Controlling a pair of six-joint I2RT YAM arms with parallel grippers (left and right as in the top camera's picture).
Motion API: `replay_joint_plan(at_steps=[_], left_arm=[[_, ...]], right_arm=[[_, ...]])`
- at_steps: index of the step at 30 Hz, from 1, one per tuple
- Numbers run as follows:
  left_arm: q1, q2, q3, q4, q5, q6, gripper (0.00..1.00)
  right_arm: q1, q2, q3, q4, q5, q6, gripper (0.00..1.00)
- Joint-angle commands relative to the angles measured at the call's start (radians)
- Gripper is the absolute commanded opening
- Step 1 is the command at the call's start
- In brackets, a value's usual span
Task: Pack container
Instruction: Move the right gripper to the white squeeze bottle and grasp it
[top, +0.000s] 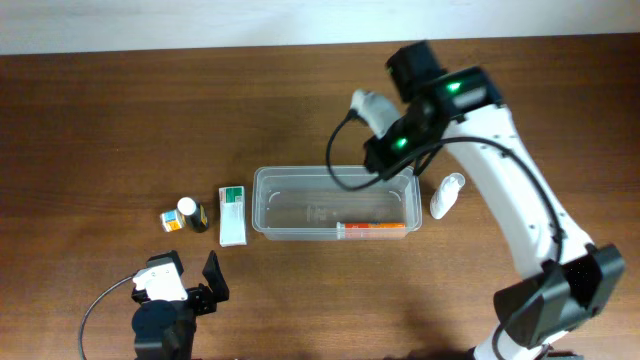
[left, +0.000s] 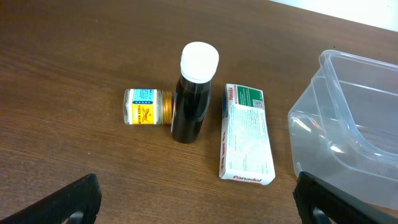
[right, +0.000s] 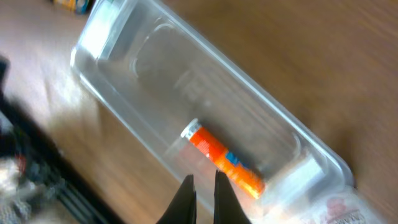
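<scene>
The clear plastic container (top: 262, 205) lies in the middle of the table and holds an orange tube (top: 372, 229) along its near wall. It also shows in the right wrist view (right: 124, 37) with the orange tube (right: 224, 158), and its corner shows in the left wrist view (left: 348, 124). My right gripper (top: 378, 158) hovers over the container's far right part, its fingers (right: 204, 186) nearly together and empty. My left gripper (top: 190, 278) is wide open (left: 199, 208) and empty at the table's near left, facing a white Panadol box (left: 245, 134), a dark bottle with a white cap (left: 191, 99) and a small yellow jar (left: 146, 106).
A white bottle (top: 446, 194) lies just right of the container. The box (top: 233, 214), dark bottle (top: 193, 213) and jar (top: 171, 219) stand in a row left of the container. The right arm's black cable (top: 335, 160) hangs over the container's far rim.
</scene>
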Motion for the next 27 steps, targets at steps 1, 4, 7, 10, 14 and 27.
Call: replay_joint_plan(at_steps=[1, 4, 7, 10, 14, 27], left_arm=[[-0.005, -0.010, -0.005, 0.002, 0.010, -0.002, 1.00], [-0.005, -0.010, -0.005, 0.002, 0.010, -0.002, 1.00], [-0.005, -0.010, -0.005, 0.002, 0.010, -0.002, 1.00], [-0.005, -0.010, -0.005, 0.002, 0.010, -0.002, 1.00], [-0.005, -0.010, -0.005, 0.002, 0.010, -0.002, 1.00], [-0.005, -0.010, -0.005, 0.002, 0.010, -0.002, 1.00]], right_arm=[[-0.071, -0.040, 0.050, -0.019, 0.140, 0.289, 0.04], [-0.118, -0.063, 0.050, -0.046, 0.330, 0.456, 0.48], [-0.142, -0.060, 0.044, -0.082, 0.393, 0.533, 0.49], [-0.156, -0.059, 0.001, -0.083, 0.469, 0.614, 0.49], [-0.184, -0.059, -0.095, -0.053, 0.529, 0.697, 0.52], [-0.256, -0.059, -0.369, 0.135, 0.443, 0.704, 0.43]])
